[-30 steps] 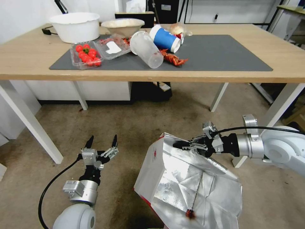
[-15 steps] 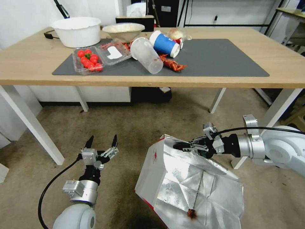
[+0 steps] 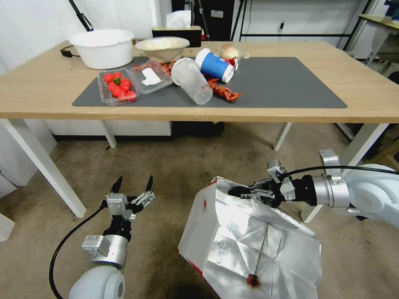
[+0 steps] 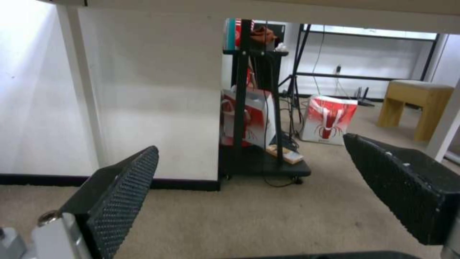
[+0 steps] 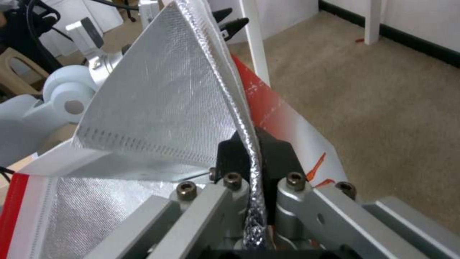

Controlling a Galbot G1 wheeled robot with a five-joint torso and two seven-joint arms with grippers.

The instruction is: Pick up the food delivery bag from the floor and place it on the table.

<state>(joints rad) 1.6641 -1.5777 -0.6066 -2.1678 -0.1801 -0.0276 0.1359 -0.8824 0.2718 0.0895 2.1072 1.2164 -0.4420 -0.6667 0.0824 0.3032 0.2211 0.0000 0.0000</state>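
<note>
1. A brown carpet floor (image 3: 174,166) lies under a wide wooden desk (image 3: 365,89) with a dark grey mat (image 3: 282,83) on top.
2. The food delivery bag (image 3: 249,245) is in front of the desk, down low near the floor, tipped so its shiny silver inside shows.
3. The right claw (image 3: 245,192) is pinched tight on the bag's top edge, on the side nearest the desk.
4. The left claw (image 3: 133,185) is beside the bag, apart from it, with its fingers (image 4: 120,201) spread wide and holding nothing.
5. On the desk are a white tub (image 3: 102,47), a box of tomatoes (image 3: 116,85) and a blue cup (image 3: 214,65) lying on its side.
</note>
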